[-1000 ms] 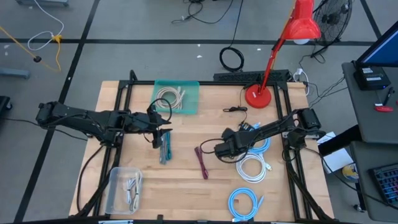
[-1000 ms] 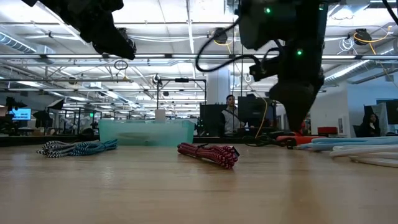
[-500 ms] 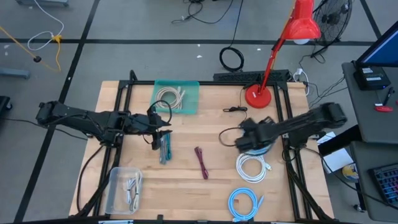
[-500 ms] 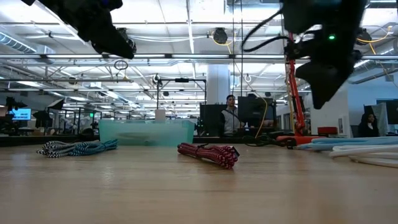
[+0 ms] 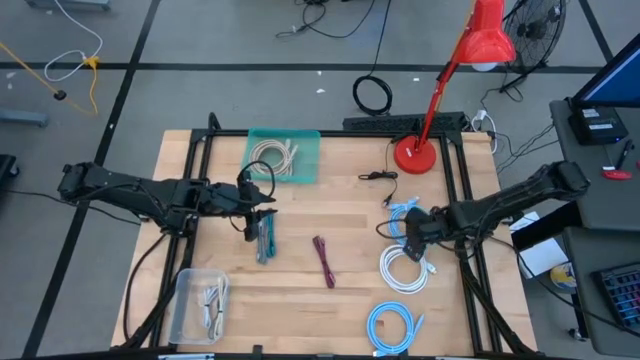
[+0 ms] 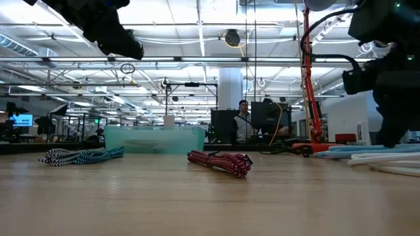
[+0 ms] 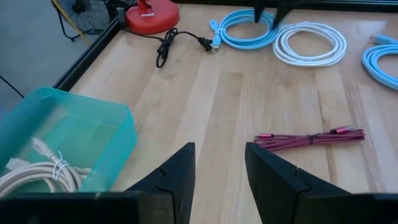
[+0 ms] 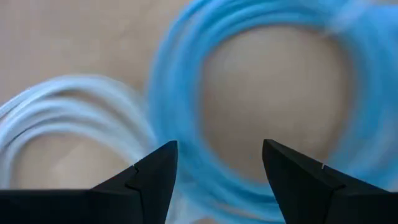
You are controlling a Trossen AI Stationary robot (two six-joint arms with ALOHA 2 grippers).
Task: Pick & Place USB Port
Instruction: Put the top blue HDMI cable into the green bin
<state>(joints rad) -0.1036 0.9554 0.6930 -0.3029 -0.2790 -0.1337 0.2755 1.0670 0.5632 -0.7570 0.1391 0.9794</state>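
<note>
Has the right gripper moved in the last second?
Yes. The open right gripper went right, from beside the coiled red braided cable to over the light blue cable coil.

Two dark jointed arms with black cabling, each hand (image 7: 217, 180) two wedge-shaped fingers

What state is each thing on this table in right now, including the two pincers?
Left pincer: open, empty, raised.
Right pincer: open, empty, over the blue cable.
White cable: coiled, flat.
Red cable: bundled, lying loose.
Teal bin: holds a white cable.
Clear bin: holds cables.
</note>
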